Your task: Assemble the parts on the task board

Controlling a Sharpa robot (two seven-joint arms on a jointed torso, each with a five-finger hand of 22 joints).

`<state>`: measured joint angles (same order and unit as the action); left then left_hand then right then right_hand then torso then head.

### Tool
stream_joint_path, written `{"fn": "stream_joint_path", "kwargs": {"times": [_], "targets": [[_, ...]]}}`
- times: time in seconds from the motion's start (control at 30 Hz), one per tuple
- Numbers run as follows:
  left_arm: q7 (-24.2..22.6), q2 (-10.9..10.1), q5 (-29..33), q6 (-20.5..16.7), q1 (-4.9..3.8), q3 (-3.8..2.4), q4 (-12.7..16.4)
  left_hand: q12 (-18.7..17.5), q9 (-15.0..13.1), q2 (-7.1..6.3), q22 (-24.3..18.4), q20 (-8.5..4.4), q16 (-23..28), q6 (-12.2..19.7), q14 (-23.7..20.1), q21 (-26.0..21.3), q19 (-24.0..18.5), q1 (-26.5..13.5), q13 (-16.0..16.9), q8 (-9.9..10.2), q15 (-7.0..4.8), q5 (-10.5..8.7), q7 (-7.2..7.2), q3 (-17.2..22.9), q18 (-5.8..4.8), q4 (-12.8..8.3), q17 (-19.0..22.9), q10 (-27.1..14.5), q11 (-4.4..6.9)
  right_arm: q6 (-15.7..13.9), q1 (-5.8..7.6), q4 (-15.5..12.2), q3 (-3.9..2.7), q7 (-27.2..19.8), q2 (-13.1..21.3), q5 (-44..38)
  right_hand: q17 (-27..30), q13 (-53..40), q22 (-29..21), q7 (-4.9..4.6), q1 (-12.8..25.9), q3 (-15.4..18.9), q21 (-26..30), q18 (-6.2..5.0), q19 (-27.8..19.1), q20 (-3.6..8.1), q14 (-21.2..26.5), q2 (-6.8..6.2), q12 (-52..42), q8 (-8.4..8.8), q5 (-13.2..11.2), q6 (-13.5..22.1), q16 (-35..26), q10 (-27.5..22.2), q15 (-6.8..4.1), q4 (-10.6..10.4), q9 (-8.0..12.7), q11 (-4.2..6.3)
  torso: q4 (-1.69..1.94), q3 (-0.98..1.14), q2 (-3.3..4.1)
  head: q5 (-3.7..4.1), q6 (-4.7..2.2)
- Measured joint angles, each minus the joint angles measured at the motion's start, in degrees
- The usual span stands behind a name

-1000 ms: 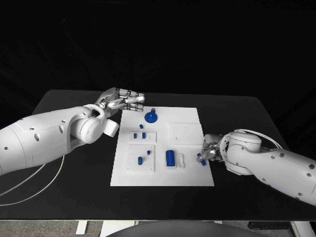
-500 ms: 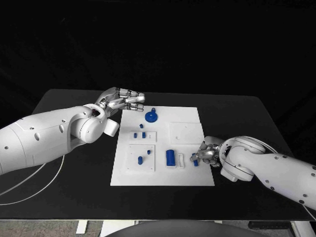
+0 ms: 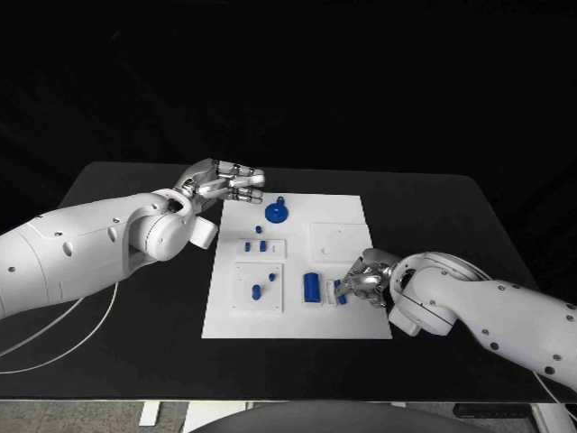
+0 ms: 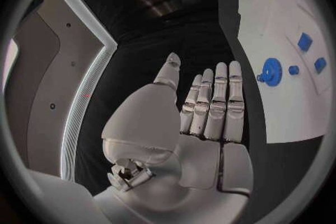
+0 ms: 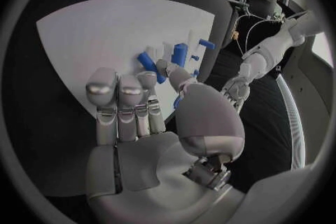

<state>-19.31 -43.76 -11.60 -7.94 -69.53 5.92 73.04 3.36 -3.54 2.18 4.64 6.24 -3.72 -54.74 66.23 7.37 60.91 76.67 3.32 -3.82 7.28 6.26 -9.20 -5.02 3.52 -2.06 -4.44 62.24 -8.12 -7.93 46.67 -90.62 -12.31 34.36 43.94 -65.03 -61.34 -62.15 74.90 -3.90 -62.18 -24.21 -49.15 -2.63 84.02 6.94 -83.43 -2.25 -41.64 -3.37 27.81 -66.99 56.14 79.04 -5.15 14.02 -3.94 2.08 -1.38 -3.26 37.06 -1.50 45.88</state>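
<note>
Right silver hand [image 3: 364,281] low over white rectangular task board [image 3: 341,212], pinching small blue part [image 5: 148,61]; left silver hand [image 3: 224,183] empty, fingers straight beside board's far corner.

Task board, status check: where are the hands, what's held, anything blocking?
Right hand over the task board, pinching a small blue part beside the blue cylinder. Left hand open, off the board's far corner. No obstruction seen.

Head camera looks steeply down on the black tabletop [image 3: 132,352] from well above, taking in the whole task board [image 3: 341,212] and both arms. Left wrist camera sits close behind the left hand [image 4: 203,123], the board beyond its fingertips. Right wrist camera rides behind the right hand [image 5: 150,123], close over the same board.
</note>
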Motion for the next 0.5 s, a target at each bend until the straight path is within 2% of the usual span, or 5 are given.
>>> {"fn": "stream_joint_path", "kwargs": {"times": [0.1, 0.5], "targets": [[0.03, 0.00, -0.03, 0.04, 0.00, 0.00, 0.00, 0.00, 0.00, 0.00, 0.00, 0.00, 0.00, 0.00, 0.00, 0.00, 0.00, 0.00, 0.00, 0.00, 0.00, 0.00, 0.00, 0.00, 0.00, 0.00, 0.00, 0.00, 0.00, -0.41, -0.07, 0.05, 0.01, -0.07, -0.16, 0.38, 0.18, 0.15, 0.00, 0.29, 0.00, 0.00, 0.33, 0.00, 0.00, 0.00, 0.00, 0.00, 0.39, -0.07, 0.01, -0.28, -0.25, -0.01, 0.00, 0.00, -0.01, 0.01, 0.04, -0.02, 0.00, -0.08, -0.01], [0.23, 0.00, -0.18, 0.29, 0.00, 0.00, 0.05, 0.00, 0.00, 0.00, 0.00, 0.00, 0.00, 0.00, 0.00, 0.00, 0.00, 0.00, 0.00, 0.00, 0.00, 0.00, 0.00, 0.00, 0.00, 0.00, 0.01, 0.00, 0.00, 0.22, 0.04, 0.90, -0.18, 0.02, -0.82, 1.10, 0.40, 0.49, 0.00, 0.35, 0.11, 0.52, 0.99, 0.01, 0.00, 0.00, 0.20, -0.11, 0.71, -0.51, -0.58, -0.77, -0.62, -0.29, -0.19, -0.38, -0.28, 0.29, -0.01, -0.08, -0.02, -0.38, -0.05]]}}
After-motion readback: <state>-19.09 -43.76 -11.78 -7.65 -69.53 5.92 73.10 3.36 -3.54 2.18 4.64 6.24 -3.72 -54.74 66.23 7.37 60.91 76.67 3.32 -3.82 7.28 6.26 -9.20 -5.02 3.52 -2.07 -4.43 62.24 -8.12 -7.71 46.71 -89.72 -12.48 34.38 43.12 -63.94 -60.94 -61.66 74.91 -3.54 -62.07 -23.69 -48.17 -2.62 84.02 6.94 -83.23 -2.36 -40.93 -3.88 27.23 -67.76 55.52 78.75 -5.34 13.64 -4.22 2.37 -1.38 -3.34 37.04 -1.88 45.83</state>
